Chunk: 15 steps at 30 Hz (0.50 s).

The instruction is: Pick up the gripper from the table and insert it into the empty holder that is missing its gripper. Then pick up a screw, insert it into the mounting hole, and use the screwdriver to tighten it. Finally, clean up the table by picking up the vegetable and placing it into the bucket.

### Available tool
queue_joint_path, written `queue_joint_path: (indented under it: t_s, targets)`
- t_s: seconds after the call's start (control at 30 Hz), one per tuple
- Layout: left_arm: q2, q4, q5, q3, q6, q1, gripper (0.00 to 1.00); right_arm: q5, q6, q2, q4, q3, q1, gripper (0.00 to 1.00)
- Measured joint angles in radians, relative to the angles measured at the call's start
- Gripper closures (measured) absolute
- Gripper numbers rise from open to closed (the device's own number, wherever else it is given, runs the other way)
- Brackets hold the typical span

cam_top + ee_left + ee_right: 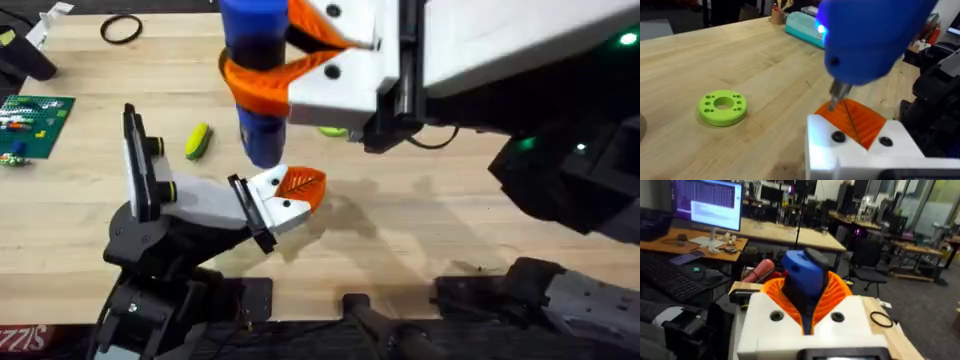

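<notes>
My right gripper hangs high and close under the camera, its big orange fingers shut on the blue screwdriver, which points straight down. The screwdriver's tip touches the orange ribbed gripper, which sits as one closed wedge in the white holder with a black end plate at the end of my left arm. My left gripper lies low over the table. The tip hides the mounting hole. I cannot make out a screw. The yellow-green vegetable lies to the left. The bucket is at the upper left edge.
A lime-green ring lies on the wood beside the screwdriver. A black ring and a green circuit board sit at the far left. A teal box stands at the table's far edge.
</notes>
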Motion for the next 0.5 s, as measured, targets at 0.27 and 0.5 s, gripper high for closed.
queue_joint_path:
  t_s: [0.27, 0.5]
  targets:
    - [0.0, 0.0, 0.0, 0.0, 0.0, 0.0, 0.989, -0.003, 0.003, 0.0, 0.007, 0.058, -0.026, 0.958]
    - [0.0, 0.0, 0.0, 0.0, 0.0, 0.0, 0.989, -0.003, 0.005, 0.002, 0.051, 0.06, -0.032, 0.958]
